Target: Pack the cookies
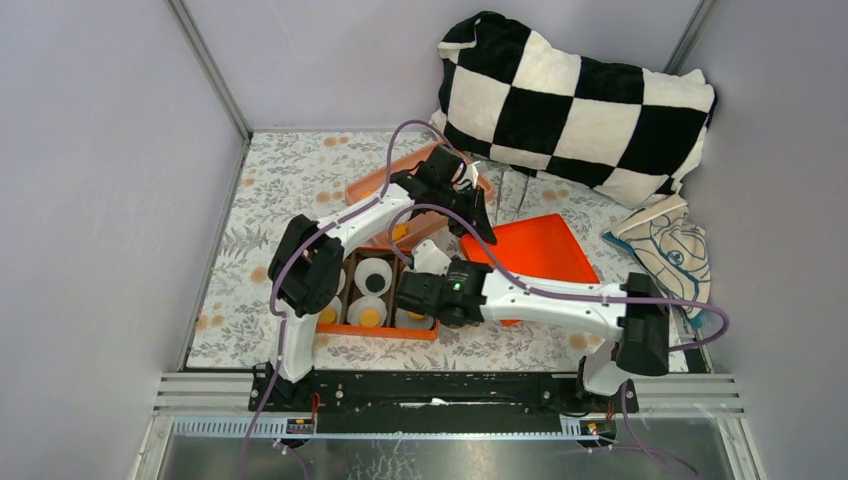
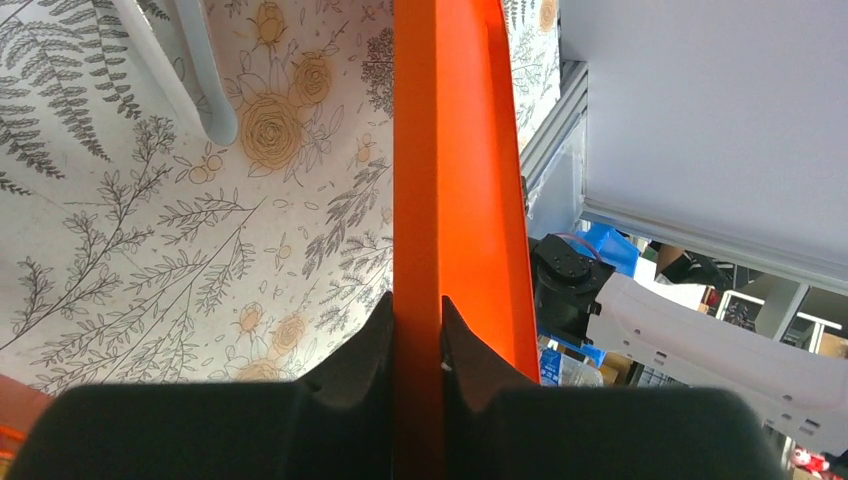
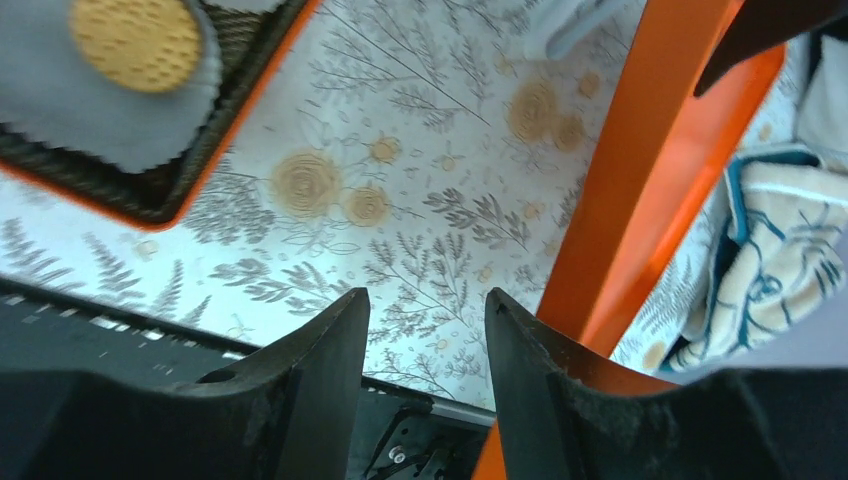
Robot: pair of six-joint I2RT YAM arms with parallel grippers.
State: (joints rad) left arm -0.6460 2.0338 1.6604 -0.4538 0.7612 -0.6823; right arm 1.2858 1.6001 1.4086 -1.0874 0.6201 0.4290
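Lower left of centre in the top view, on the floral tabletop (image 1: 290, 190): an orange-rimmed divided box (image 1: 372, 333) with round tan cookies (image 1: 368, 317) set in white paper liners (image 1: 372, 272). Just right of it, right end effector (image 3: 425, 300) released, grasping nothing. Up and right, left end effector (image 2: 417, 305) clenched on the edge of a flat orange plastic tray (image 1: 540, 250), possibly the lid. Partly packed, by the look: several liners filled, one with a dark cookie, box not yet covered.

At right, orange lid (image 1: 535, 250) and pillow (image 1: 570, 100); cloth (image 1: 285, 175) beside them.
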